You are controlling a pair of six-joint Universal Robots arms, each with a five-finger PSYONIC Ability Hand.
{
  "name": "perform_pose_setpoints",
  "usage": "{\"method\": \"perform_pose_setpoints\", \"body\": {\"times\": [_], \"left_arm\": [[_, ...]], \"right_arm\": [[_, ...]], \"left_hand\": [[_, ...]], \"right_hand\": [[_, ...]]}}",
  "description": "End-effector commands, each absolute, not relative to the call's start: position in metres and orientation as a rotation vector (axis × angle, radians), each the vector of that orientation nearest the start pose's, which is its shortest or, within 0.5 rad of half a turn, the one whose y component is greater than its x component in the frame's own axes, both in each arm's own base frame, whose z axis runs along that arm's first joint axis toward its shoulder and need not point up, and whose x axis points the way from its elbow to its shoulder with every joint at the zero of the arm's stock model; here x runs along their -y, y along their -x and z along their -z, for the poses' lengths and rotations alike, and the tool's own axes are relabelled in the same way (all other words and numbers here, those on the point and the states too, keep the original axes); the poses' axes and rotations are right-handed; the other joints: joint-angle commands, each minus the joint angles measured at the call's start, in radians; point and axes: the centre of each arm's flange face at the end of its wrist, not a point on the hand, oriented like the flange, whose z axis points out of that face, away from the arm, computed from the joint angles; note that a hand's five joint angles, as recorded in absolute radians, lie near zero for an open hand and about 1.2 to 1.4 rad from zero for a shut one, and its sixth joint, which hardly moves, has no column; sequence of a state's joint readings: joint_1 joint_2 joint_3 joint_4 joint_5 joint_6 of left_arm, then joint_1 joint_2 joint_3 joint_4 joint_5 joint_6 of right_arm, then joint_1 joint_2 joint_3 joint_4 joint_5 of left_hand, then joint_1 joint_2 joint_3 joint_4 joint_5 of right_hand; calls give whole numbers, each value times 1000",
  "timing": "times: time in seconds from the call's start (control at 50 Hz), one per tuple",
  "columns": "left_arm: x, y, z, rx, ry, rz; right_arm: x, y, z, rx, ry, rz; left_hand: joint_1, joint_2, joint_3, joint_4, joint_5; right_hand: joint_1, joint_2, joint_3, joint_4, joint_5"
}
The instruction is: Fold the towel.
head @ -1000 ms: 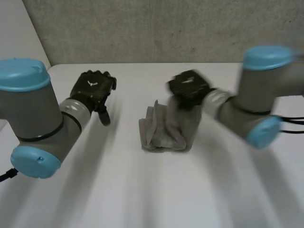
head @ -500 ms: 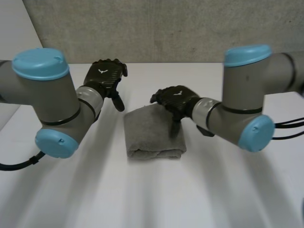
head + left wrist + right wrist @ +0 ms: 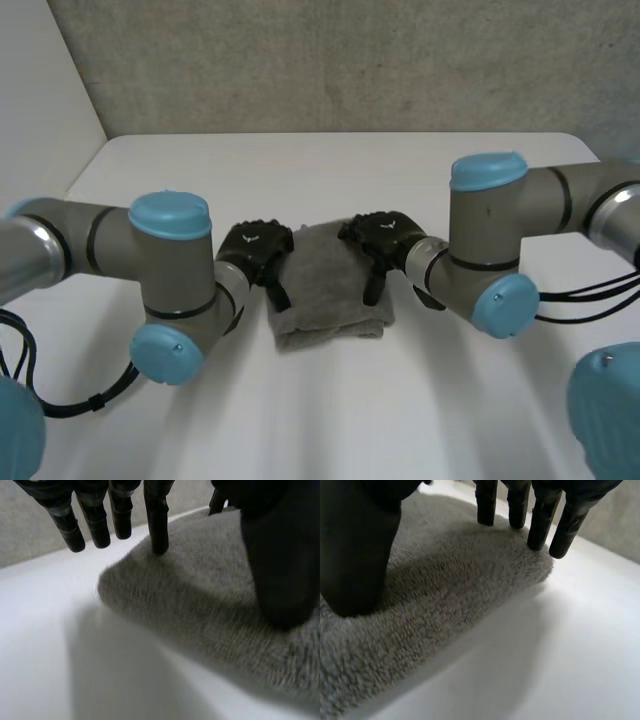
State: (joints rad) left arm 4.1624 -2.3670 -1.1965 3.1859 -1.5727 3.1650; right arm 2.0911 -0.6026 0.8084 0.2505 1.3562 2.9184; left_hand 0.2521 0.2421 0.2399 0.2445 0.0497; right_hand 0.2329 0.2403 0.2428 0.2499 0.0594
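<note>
A grey towel (image 3: 328, 290) lies folded into a small thick rectangle in the middle of the white table (image 3: 320, 410). My left hand (image 3: 258, 250) rests on its left edge, fingers straight. In the left wrist view one fingertip (image 3: 159, 535) touches the towel (image 3: 210, 605) near a rounded corner, the others hang just past the edge, and the thumb (image 3: 280, 565) presses on the pile. My right hand (image 3: 385, 238) sits on the towel's right edge. There its straight fingers (image 3: 540, 520) stand along the towel's (image 3: 445, 590) edge and the thumb (image 3: 355, 555) presses down on it.
Both arms reach inward from the sides, elbows (image 3: 170, 290) (image 3: 490, 250) low over the table. A grey wall (image 3: 330, 60) closes the far side. Bare table lies in front of the towel and behind it.
The left hand came from the far left down onto the towel's left edge. The right hand laid the bunched towel flat, straightened its fingers and settled on the right edge.
</note>
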Motion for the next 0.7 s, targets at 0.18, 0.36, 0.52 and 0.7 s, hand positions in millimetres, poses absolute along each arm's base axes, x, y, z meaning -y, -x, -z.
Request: {"method": "perform_pose_setpoints", "body": {"times": [0.18,0.36,0.52,0.7], "left_arm": [[290,339,-171,-2667,-795,2064],[277,326,-264,-2498,-728,2332],[257,302,-326,-2397,-626,2427],[254,260,-345,-2384,-401,2274]], "right_arm": [[323,-344,-187,-2154,936,1596],[318,-313,-279,-2059,698,1803],[312,-277,-343,-2047,472,2071],[291,-259,-362,-2090,407,2130]], "left_hand": [[-74,-64,-62,-66,-46],[-74,-64,-62,-66,-46],[-74,-64,-62,-66,-46],[-74,-64,-62,-66,-46]], "right_hand": [[-58,-66,-68,-75,-59],[-58,-66,-68,-75,-59],[-58,-66,-68,-75,-59],[-58,-66,-68,-75,-59]]}}
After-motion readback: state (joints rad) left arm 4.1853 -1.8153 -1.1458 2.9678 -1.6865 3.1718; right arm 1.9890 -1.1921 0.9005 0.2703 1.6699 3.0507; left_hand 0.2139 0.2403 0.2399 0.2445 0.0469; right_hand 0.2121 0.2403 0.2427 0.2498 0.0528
